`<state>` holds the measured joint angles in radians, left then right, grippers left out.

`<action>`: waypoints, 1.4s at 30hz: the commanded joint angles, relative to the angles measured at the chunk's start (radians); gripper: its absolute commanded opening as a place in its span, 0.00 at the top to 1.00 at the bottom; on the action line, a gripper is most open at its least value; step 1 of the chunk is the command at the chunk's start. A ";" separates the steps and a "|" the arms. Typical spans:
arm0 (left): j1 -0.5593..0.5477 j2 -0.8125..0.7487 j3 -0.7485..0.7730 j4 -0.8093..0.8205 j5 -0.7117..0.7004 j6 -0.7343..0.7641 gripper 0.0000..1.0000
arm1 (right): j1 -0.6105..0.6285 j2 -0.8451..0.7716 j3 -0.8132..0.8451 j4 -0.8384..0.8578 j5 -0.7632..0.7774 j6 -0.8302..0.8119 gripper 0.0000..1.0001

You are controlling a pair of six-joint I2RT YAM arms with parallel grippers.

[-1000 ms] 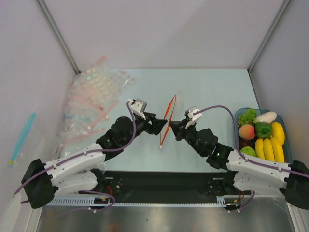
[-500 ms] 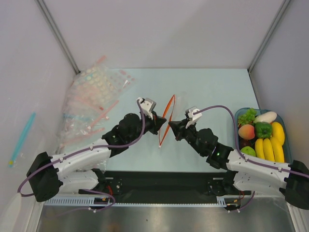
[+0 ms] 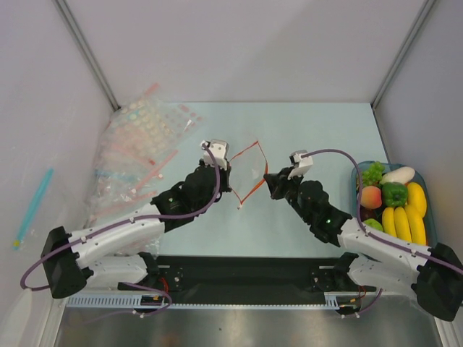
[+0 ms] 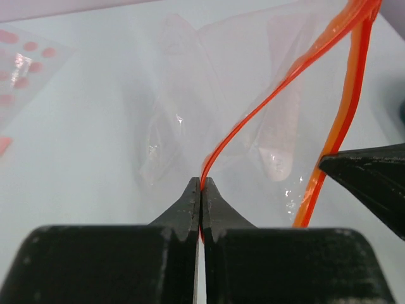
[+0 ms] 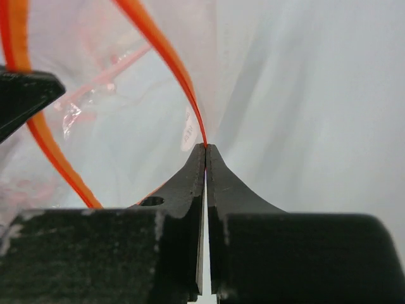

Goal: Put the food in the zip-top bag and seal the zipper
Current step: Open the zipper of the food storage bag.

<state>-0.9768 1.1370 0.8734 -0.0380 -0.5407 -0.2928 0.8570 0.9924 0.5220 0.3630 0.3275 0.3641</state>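
The zip-top bag [image 3: 251,172] is being held at the middle of the counter [image 3: 318,130]. The left gripper [image 4: 200,183] is pinching its 9 o'clock lip, the right gripper [image 5: 205,147] its 3 o'clock lip, both jaws closed. They should be pulling apart gently, evenly.

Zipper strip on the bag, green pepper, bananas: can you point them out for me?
zipper strip [image 4: 345,120], left wrist view, midway along its right-hand run.
green pepper [image 3: 394,194], top view, its top face.
bananas [image 3: 404,224], top view, middle banana of the bunch.
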 commanded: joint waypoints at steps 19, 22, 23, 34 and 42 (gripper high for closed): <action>-0.048 0.199 0.205 -0.165 -0.012 0.046 1.00 | -0.276 0.216 0.111 -0.208 -0.192 0.213 0.93; -0.048 0.230 0.208 -0.151 0.008 0.046 1.00 | -0.274 0.200 0.112 -0.188 -0.271 0.176 0.81; -0.048 0.251 0.214 -0.149 0.021 0.046 1.00 | -0.270 0.190 0.107 -0.168 -0.284 0.171 0.78; -0.048 0.366 0.269 -0.157 0.104 0.024 1.00 | -0.187 0.152 0.084 -0.101 -0.291 0.099 0.31; -0.048 0.316 0.245 -0.137 0.125 0.020 1.00 | -0.199 0.251 0.121 -0.150 -0.213 0.154 0.31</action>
<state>-1.0191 1.5085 1.0908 -0.2100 -0.4343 -0.2623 0.6682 1.2064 0.6010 0.2142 0.0620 0.4969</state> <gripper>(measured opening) 0.011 0.693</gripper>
